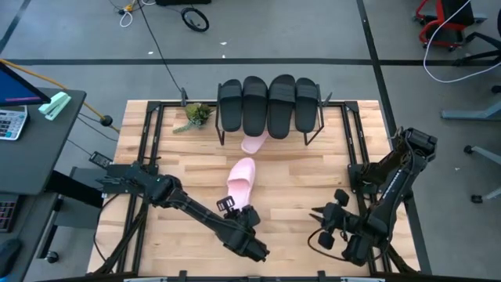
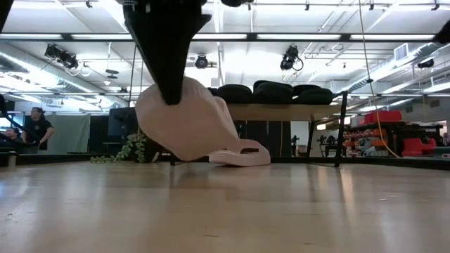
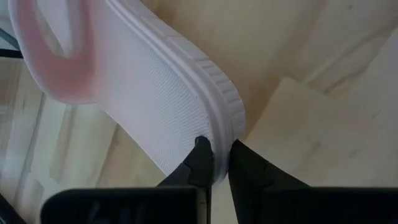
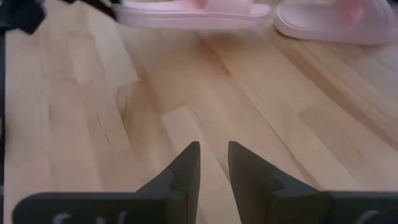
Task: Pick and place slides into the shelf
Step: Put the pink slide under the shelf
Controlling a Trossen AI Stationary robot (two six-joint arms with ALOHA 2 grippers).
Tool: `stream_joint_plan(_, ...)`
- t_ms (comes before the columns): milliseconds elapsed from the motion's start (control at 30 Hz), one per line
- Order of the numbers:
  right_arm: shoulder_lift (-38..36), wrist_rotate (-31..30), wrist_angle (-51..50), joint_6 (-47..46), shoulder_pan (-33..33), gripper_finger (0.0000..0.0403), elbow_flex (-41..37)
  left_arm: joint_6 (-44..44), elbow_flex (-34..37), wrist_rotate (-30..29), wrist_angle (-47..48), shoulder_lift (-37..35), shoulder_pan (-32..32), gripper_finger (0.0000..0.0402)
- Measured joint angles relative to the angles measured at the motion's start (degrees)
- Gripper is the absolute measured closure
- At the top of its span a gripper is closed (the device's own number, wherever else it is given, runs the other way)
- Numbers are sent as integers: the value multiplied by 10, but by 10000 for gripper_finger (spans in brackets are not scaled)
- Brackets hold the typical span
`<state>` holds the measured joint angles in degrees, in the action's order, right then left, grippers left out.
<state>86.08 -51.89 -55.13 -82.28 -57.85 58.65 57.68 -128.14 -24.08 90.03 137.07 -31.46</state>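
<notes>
Pale pink rubber fills the upper left part of the left wrist view, where the left gripper (image 3: 214,163) has its two dark fingers pinched on the edge of the sole of a pink slide (image 3: 143,93), one finger on each side of the ribbed rim. From above, that same held pink slide (image 1: 242,178) hangs at the middle of the slatted wooden table (image 1: 297,180), with the left arm reaching in from the table's left side and its gripper (image 1: 239,205) at the sandal's near end. The level view across the tabletop shows the sandal (image 2: 186,126) tilted and lifted clear of the boards, the dark gripper coming down onto it from above. A second pink slide (image 1: 254,143) lies flat on the table just in front of the shelf (image 1: 313,135), partly tucked under its front edge; in the low view it rests sole-down (image 2: 240,154) behind the lifted one. Four black slides (image 1: 269,104) sit side by side on top of the shelf, touching one another and filling its width. The right gripper (image 1: 327,217) waits over the near right part of the table, well apart from both pink sandals; its own camera shows its fingers (image 4: 186,165) close together with only a narrow gap, holding nothing, above bare boards. A small green plant (image 1: 196,114) lies on the table to the left of the shelf.
</notes>
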Motion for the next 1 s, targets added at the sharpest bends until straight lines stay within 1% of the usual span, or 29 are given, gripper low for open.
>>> stream_joint_plan(100, 1, 0, 28, 56, 14, 314, 0, 17, 0, -3, 0, -13, -7, 368)
stream_joint_plan(267, 1, 0, 36, 101, 44, 314, 0, 35, 0, -15, 0, -24, -6, 368)
stream_joint_plan(367, 1, 0, 43, 146, 72, 314, 0, 33, 0, -53, 0, -25, 5, 368)
stream_joint_plan(467, 1, 8, 67, 206, 106, 314, 0, 28, 7, -55, -1, -26, 27, 368)
stream_joint_plan(600, 1, 34, 97, 273, 141, 315, 0, 16, 66, -49, -2, -31, 54, 370)
stream_joint_plan(667, 1, 36, 99, 283, 150, 316, 0, 20, 105, -31, 1, -41, 62, 370)
stream_joint_plan(800, 1, 37, 98, 296, 162, 318, 0, 48, 182, -35, 0, -57, 63, 370)
stream_joint_plan(900, 1, 37, 98, 300, 170, 318, 0, 65, 207, -44, -2, -68, 63, 370)
stream_joint_plan(1000, 1, 38, 98, 300, 175, 318, 0, 66, 209, -47, -3, -68, 58, 370)
